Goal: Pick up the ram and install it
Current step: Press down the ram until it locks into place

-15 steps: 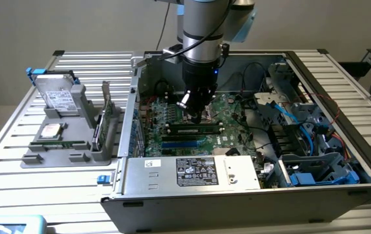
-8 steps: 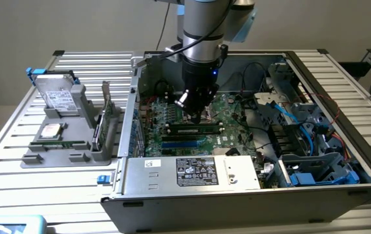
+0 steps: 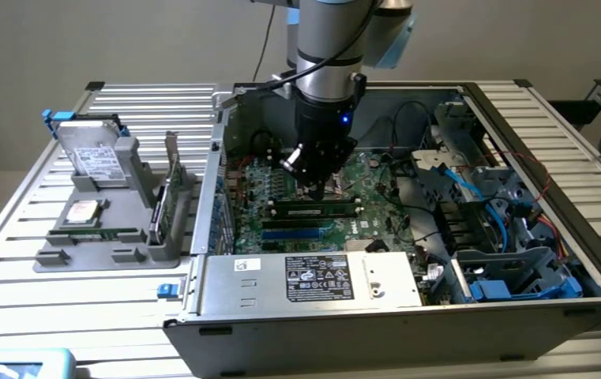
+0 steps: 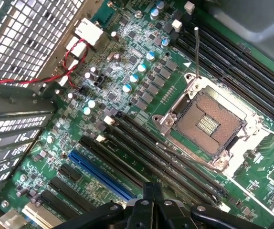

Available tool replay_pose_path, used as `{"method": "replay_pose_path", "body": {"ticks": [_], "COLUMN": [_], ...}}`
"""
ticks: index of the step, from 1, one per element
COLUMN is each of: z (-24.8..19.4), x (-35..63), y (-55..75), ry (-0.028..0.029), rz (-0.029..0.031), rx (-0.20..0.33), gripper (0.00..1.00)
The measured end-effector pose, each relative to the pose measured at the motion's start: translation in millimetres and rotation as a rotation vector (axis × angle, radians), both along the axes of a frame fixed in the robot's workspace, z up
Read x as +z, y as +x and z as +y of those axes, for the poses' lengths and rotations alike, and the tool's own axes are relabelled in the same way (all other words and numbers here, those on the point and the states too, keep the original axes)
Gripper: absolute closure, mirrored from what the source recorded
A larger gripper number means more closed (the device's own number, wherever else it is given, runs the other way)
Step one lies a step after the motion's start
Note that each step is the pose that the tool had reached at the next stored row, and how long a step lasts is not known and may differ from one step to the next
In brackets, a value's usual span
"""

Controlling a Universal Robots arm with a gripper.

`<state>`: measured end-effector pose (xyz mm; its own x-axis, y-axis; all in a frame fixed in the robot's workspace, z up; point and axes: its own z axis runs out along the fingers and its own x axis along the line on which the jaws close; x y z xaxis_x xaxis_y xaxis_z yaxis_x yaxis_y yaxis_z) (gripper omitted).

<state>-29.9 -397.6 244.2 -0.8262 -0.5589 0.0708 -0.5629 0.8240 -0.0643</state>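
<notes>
Metal casing (image 3: pixel 279 284) sat closest; my pincer (image 3: pixel 316 189), shut on nothing, hung just above the ram (image 3: pixel 316 211), whose length ran three-to-nine.

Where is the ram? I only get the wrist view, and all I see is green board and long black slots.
Observer: In the exterior view, the ram sits along the memory slots, right under the gripper.
Operator: Is it clicked in all the way?
Observer: I cannot tell. The gripper hangs close above the middle of it.
Operator: What is outside the computer?
Observer: A grey tray on the exterior view's left, with a silver hard drive standing upright in it.
</notes>
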Motion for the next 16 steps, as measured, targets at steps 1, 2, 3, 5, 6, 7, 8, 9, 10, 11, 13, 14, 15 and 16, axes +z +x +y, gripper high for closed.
{"method": "replay_pose_path", "body": {"ticks": [1, 2, 3, 5, 6, 7, 8, 9, 10, 11, 13, 14, 15, 16], "z": [0.0, 0.0, 0.0, 0.0, 0.0, 0.0, 0.0, 0.0, 0.0, 0.0, 0.0, 0.0, 0.0, 0.0], "x": [0.0, -0.1, -0.2, -0.2, -0.2, -0.2, -0.2, -0.2, -0.2, -0.2, -0.2, -0.2, -0.2, -0.2], "y": [0.0, 0.1, 0.1, 0.0, 0.0, 0.0, 0.0, 0.0, 0.0, 0.0, 0.0, 0.0, 0.0, 0.0], "ry": [0.0000, 0.0001, 0.0002, 0.0004, 0.0003, 0.0002, 0.0002, 0.0003, 0.0003, 0.0003, 0.0001, 0.0001, 0.0001, 0.0000], "rz": [-0.0017, -0.0034, -0.0057, -0.0129, -0.0159, -0.0195, -0.0229, -0.0259, -0.0290, -0.0319, -0.0373, -0.0397, -0.0423, -0.0443], "rx": [-0.013, -0.025, -0.036, -0.059, -0.070, -0.082, -0.093, -0.105, -0.116, -0.128, -0.151, -0.163, -0.176, -0.187], "gripper": [0.89, 0.89, 0.89, 0.89, 0.89, 0.89, 0.89, 0.89, 0.89, 0.89, 0.89, 0.89, 0.89, 0.89]}}
